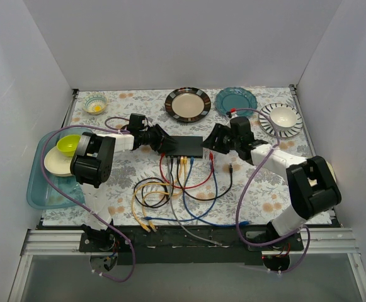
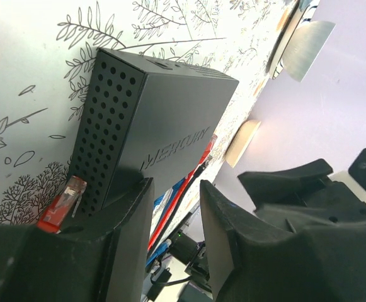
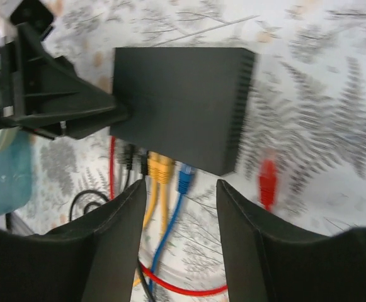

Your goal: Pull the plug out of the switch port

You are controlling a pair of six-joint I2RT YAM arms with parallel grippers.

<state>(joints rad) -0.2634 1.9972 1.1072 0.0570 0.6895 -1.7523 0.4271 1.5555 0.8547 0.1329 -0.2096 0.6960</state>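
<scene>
Jaws apart on both: L gripper [image 2: 176, 195] at switch [image 3: 183, 100] end, R gripper [image 3: 181, 187] by blue plug [image 3: 184, 177]; switch could be dragged if unbraced.

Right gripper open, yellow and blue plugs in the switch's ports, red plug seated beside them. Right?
Not quite: the red plug is not seated. The right wrist view shows it lying loose on the table, apart from the switch. The right gripper is open, and the yellow plug and blue plug do sit in the ports.

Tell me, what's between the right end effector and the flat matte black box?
Right wrist view: yellow plugs and a blue plug in the box's sockets.
</scene>
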